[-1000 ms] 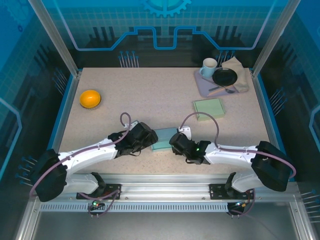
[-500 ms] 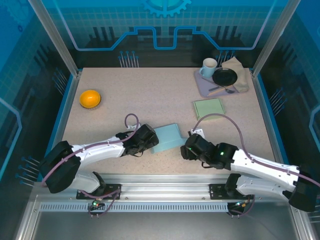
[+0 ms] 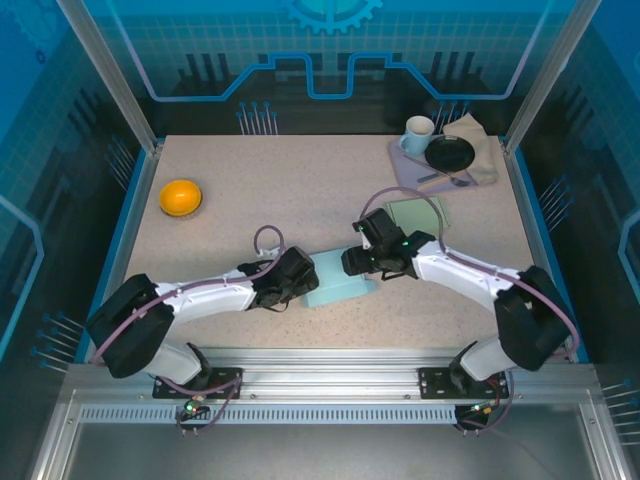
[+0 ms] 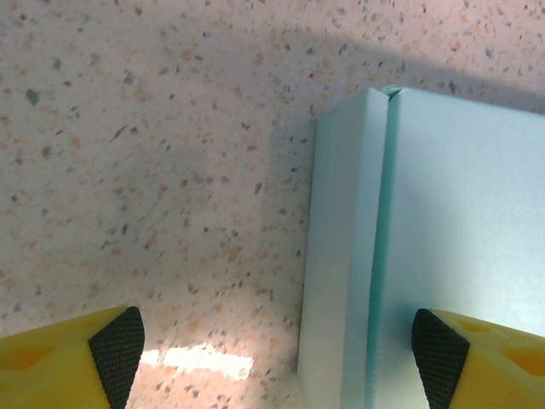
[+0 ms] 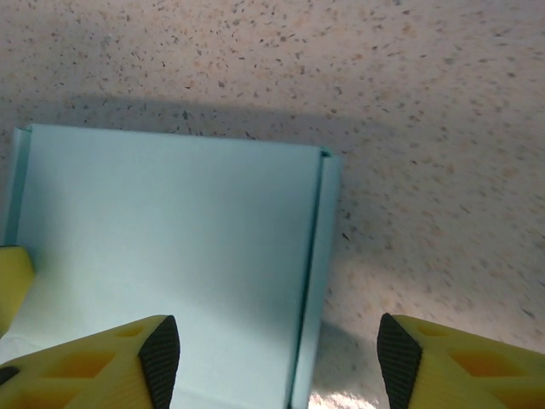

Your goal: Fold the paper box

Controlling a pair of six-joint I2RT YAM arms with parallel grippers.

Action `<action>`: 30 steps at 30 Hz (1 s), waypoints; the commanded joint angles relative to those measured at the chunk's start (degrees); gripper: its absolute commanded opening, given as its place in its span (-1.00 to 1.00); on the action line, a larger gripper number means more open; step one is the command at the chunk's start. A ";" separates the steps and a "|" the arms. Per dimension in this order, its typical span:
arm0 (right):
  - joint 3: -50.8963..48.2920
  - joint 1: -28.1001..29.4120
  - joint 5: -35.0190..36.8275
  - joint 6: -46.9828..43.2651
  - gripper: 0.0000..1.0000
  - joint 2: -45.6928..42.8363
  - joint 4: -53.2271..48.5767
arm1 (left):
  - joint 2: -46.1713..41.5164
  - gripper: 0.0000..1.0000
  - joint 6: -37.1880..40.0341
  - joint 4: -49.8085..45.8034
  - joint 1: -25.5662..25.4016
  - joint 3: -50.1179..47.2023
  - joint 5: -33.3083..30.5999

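Top external shows the right gripper [image 3: 354, 263] newly swung over the pale blue paper box [image 3: 335, 283], jaws parted astride a wall, and the left gripper [image 3: 300, 284] wide open opposite, seemingly ready to fold.

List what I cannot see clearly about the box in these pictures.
Top view: the left gripper and right gripper cover parts of the box at both ends.
Left wrist view: the picture's right and bottom edges cut the box off.
Right wrist view: the bottom edge cuts off its near side.
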 commanded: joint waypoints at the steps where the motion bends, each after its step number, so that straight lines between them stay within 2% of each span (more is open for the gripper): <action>1: 1.05 -0.44 -0.97 -0.38 0.28 4.66 2.83 | 3.58 0.67 3.37 0.63 2.69 1.36 1.96; 5: 0.23 -0.46 1.23 2.04 0.25 8.59 3.90 | 7.75 0.63 7.39 1.27 5.50 4.94 4.87; 9: -1.90 -0.45 1.58 4.28 0.22 8.62 5.52 | 8.61 0.67 8.43 -0.38 5.90 7.93 6.61; 14: -5.09 -0.45 1.66 5.58 0.21 6.51 6.77 | 8.83 0.80 3.83 -8.03 5.98 13.18 7.83; 18: -6.25 -0.45 0.97 5.17 0.21 5.35 7.37 | 10.84 0.97 3.85 -13.38 6.25 18.67 8.20; 21: -7.08 -0.54 1.35 5.24 0.22 4.69 7.74 | 11.75 0.97 0.57 -15.92 6.22 20.74 9.25; 25: -7.79 -0.93 0.69 5.59 0.22 4.33 8.57 | 12.07 0.97 -2.67 -14.62 6.27 20.31 11.13; 30: -7.94 -1.07 0.10 5.37 0.22 4.33 8.84 | 14.49 0.97 -6.29 -20.04 6.25 23.39 10.97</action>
